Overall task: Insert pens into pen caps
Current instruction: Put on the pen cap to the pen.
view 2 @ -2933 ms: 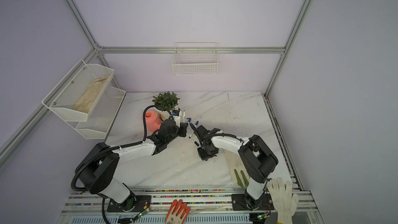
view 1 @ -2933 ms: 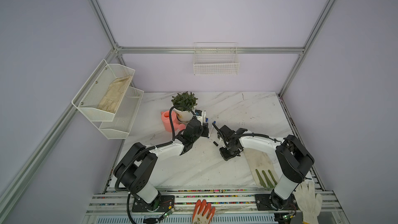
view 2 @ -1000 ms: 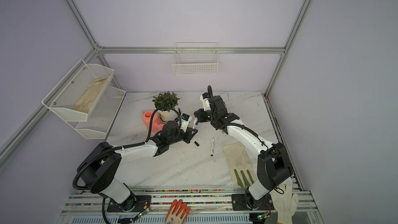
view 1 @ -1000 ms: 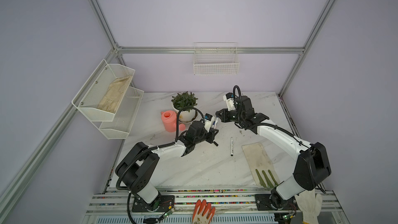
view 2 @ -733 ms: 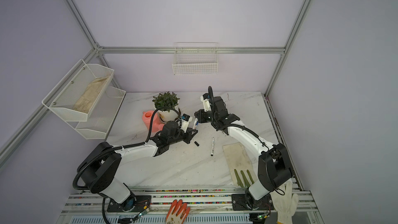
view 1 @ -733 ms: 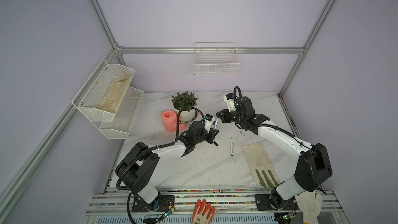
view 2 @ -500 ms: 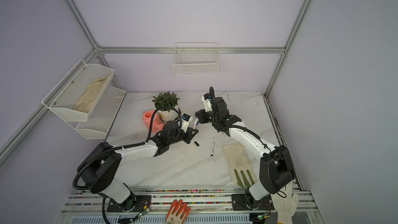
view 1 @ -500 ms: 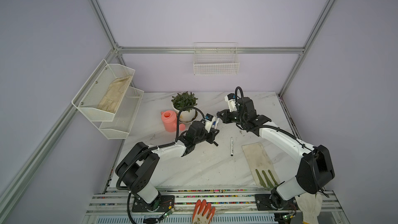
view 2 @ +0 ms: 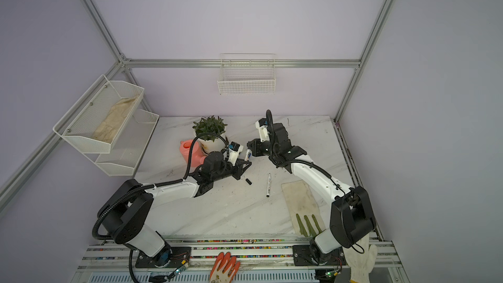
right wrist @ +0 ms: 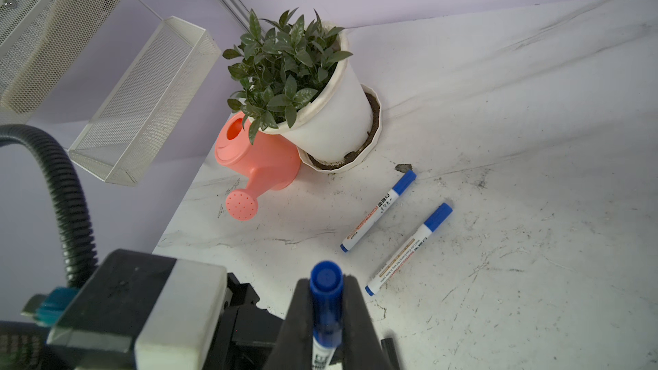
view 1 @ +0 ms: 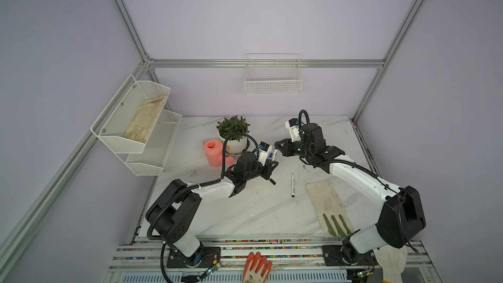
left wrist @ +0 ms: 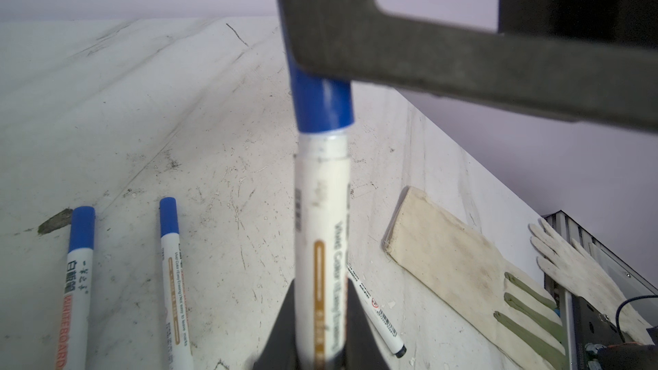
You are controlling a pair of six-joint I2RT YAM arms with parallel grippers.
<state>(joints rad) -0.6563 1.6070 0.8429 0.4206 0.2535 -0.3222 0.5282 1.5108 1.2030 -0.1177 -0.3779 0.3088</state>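
White marble forms the table (view 1: 245,213), above whose middle, in both top views, a blue pen (view 1: 271,155) (view 2: 247,155) is held between the left end effector (view 1: 272,162) and the right end effector (view 1: 278,147), both closed tight. A black-ended pen (view 1: 293,185) and a black cap (view 1: 272,182) are seen lying apart, nearer the front edge. In the left wrist view, the barrel is clamped by the left end effector (left wrist: 320,322), and the blue cap (left wrist: 322,101), set over the barrel's end, is pinched by a finger (left wrist: 356,48) of the right end effector. In the right wrist view, the blue cap (right wrist: 325,290) is gripped by the closed right end effector (right wrist: 326,311). Two blue-capped pens (right wrist: 379,210) are laid side by side near the plant pot (right wrist: 331,119).
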